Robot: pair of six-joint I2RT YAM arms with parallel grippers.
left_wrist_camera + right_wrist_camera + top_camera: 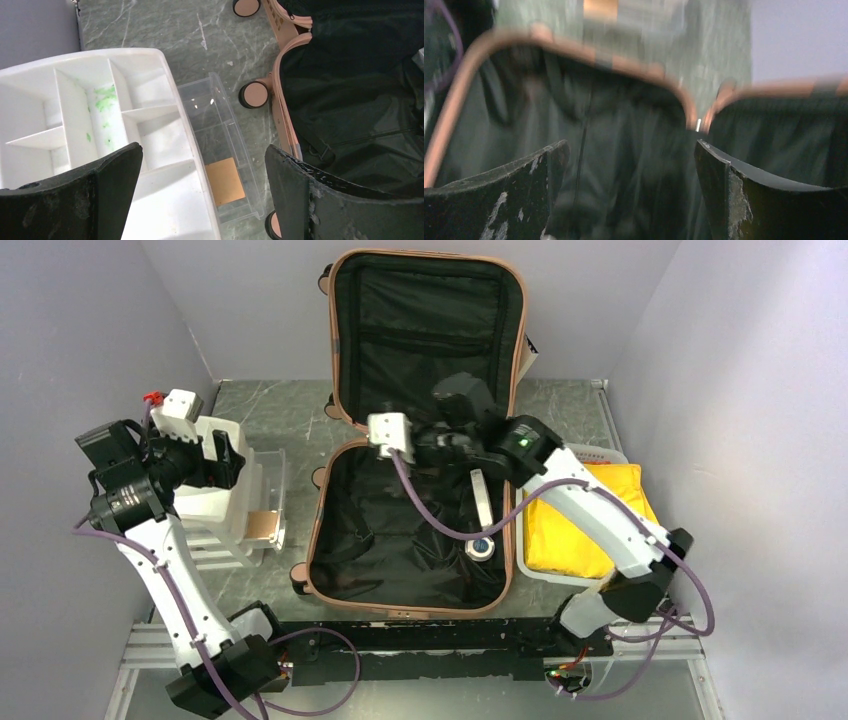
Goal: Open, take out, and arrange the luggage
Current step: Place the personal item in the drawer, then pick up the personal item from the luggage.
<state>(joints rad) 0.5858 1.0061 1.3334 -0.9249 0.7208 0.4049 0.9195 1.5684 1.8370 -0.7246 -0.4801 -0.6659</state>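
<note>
The luggage (410, 530), a salmon-pink hard-shell suitcase, lies open in the middle of the table. Its lid (430, 320) stands upright against the back wall, showing black lining. My right gripper (631, 147) moves fast, open, high above the case near the hinge, over the black lining (624, 170), with nothing between its fingers. A white strip (483, 498) and a small round object (481, 547) lie on the lining at the right side of the base. My left gripper (202, 150) is open and empty, left of the case, above a white divided tray (115, 125).
A clear plastic bin (220, 150) with a tan card (225, 181) in it sits between the white tray and the case's wheels (254, 94). A white basket (528, 560) holding a yellow cushion (590, 520) stands right of the case. Grey walls close in three sides.
</note>
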